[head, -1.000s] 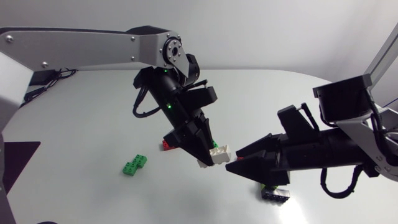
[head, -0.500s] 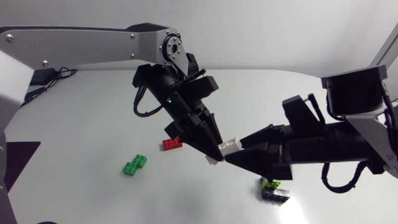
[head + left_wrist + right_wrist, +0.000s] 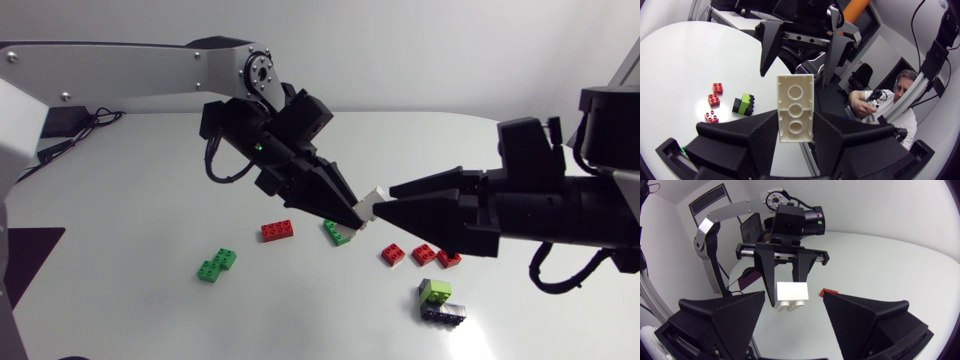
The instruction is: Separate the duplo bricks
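**Left gripper held the white brick up to the open right gripper**

The left gripper (image 3: 795,120) was clamped on a white brick (image 3: 795,100), pinching its long sides near the fingertips, well above the table (image 3: 140,210). The right gripper (image 3: 383,201) faced it tip to tip with its fingers spread wide on either side of the brick's free end, touching nothing. Under the left gripper lay a loose green brick (image 3: 338,233), and under the right gripper three red bricks (image 3: 422,254) and a green-on-black stack (image 3: 438,300). The hold looked shallow. An off-centre squeeze from the right gripper would probably twist the brick free and drop it. With the tips this near each other, the opposing fingers might also collide.
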`<state>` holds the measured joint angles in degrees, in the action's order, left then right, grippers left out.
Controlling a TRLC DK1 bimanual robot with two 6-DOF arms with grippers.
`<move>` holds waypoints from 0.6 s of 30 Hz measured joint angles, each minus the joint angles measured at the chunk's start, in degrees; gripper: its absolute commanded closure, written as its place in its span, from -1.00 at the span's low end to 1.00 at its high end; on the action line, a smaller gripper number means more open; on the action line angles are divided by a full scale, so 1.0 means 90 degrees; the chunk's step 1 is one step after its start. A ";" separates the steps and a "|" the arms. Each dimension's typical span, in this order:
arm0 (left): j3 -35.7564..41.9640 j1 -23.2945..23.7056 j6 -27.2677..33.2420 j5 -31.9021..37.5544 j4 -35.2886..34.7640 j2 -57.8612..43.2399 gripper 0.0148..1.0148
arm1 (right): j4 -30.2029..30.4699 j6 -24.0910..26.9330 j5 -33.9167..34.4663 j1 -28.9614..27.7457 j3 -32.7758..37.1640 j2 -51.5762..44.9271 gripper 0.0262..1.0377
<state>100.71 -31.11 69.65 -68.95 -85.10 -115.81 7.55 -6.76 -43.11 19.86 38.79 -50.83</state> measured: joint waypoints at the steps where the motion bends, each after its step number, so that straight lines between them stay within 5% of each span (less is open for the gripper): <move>1: 0.0000 0.0015 0.0002 -0.0053 0.0000 0.0010 0.45 | -0.0070 -0.0053 0.0000 0.0000 0.0000 0.0027 -0.50; 8: 0.0000 0.0192 0.0022 -0.0476 0.0000 0.0211 0.46 | -0.0495 -0.0466 0.0002 0.0007 0.0000 0.0046 -0.50; 18: 0.0000 0.0202 0.0044 -0.0658 0.0000 0.0279 0.46 | -0.0998 -0.0801 0.0002 0.0134 0.0000 -0.0027 -0.08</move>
<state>100.71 -29.30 70.04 -74.87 -85.10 -113.30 -1.43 -13.98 -43.09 21.06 38.79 -51.07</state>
